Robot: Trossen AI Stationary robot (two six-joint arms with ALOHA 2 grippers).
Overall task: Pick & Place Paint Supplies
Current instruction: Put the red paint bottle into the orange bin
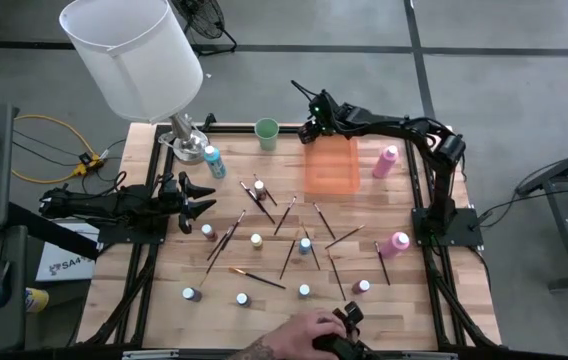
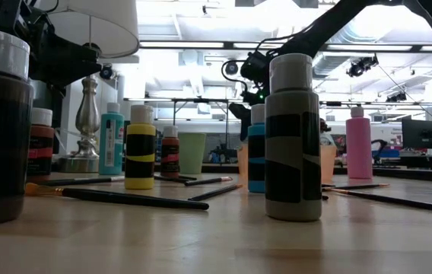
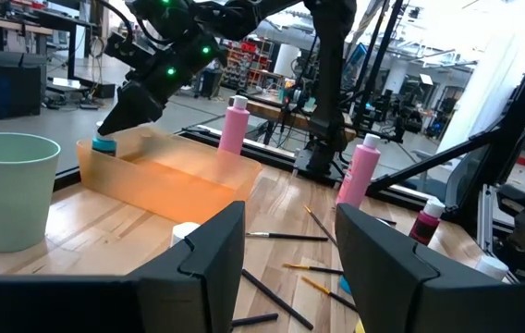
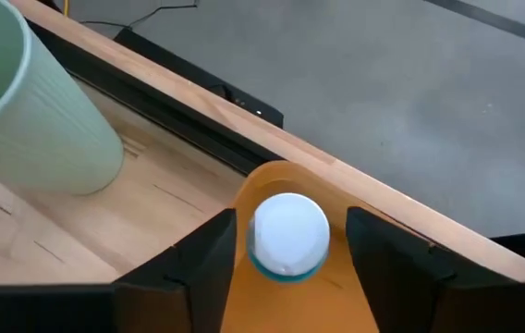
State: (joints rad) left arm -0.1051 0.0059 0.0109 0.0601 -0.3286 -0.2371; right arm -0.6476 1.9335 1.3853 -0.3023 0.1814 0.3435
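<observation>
**A:** Report the right gripper (image 1: 311,128).

**B:** High view: it hangs over the back-left corner of the orange bin (image 1: 332,166), near the green cup (image 1: 266,133). That view hides what lies beneath it. The right wrist view supplies it — a teal bottle (image 4: 287,237) with a white cap stands upright in the bin's corner, between the two fingers, which are spread with a gap on each side of the cap.

**A:** And the left gripper (image 1: 202,199)?

**B:** At the table's left edge, beside the lamp base (image 1: 186,140). Its fingers stand apart with nothing between them, as its own wrist view shows.

**A:** Remaining supplies?

**B:** High view: small bottles and paintbrushes (image 1: 254,200) are scattered over the middle of the table (image 1: 164,280); two tall pink bottles (image 1: 386,161) are toward the right side. The low view alone shows the labels — a yellow bottle (image 2: 140,147), a brown one (image 2: 169,152).

**A:** Anything else?

**B:** A person's hand (image 1: 309,335) at the front edge — high view only.
</observation>
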